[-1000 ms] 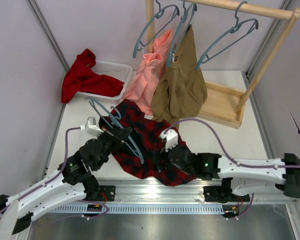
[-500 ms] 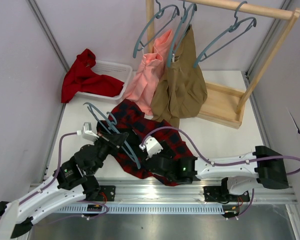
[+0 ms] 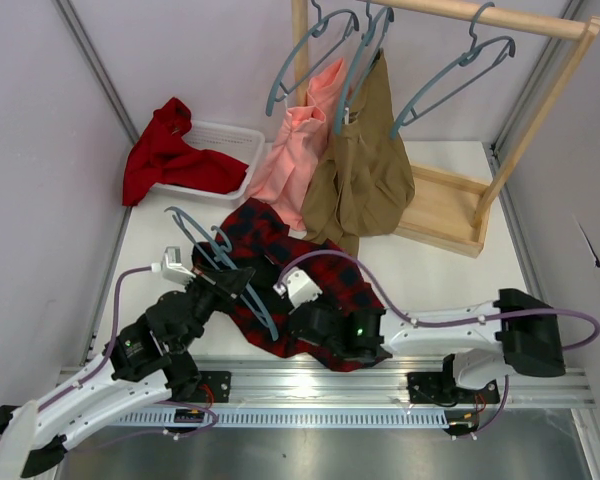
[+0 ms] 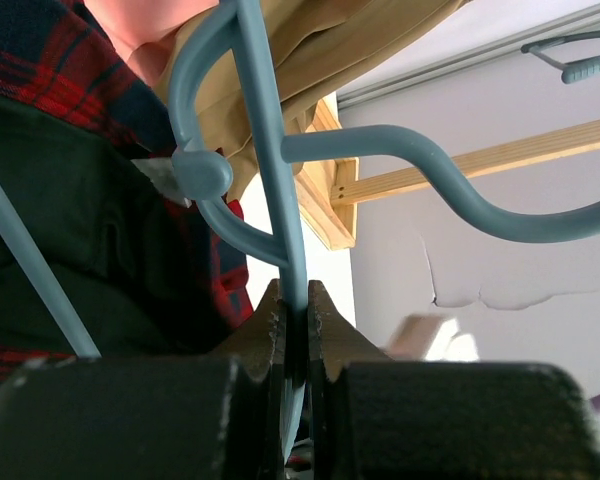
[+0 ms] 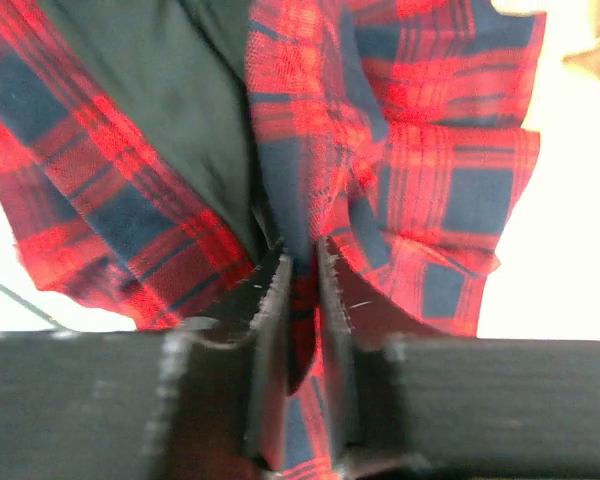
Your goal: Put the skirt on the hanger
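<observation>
The red-and-black plaid skirt (image 3: 325, 268) lies crumpled on the table in front of both arms, its dark lining showing. My left gripper (image 3: 237, 281) is shut on the thin bar of a blue-grey hanger (image 3: 220, 258), which slants over the skirt's left edge. In the left wrist view the hanger (image 4: 264, 150) rises out of the gripper (image 4: 297, 296), with the skirt (image 4: 70, 70) behind it. My right gripper (image 3: 298, 316) is down on the skirt's near part. The right wrist view shows the gripper (image 5: 300, 262) shut on a fold of the skirt (image 5: 420, 150).
A wooden rack (image 3: 450, 215) stands at the back right, with a tan garment (image 3: 365, 165), a pink garment (image 3: 295, 155) and spare hangers (image 3: 450, 80) on it. A white basket (image 3: 228, 140) at the back left holds a plain red cloth (image 3: 170, 155).
My right gripper stayed at the skirt and closed on a fold of it. The left arm shifted slightly left, still holding the hanger.
</observation>
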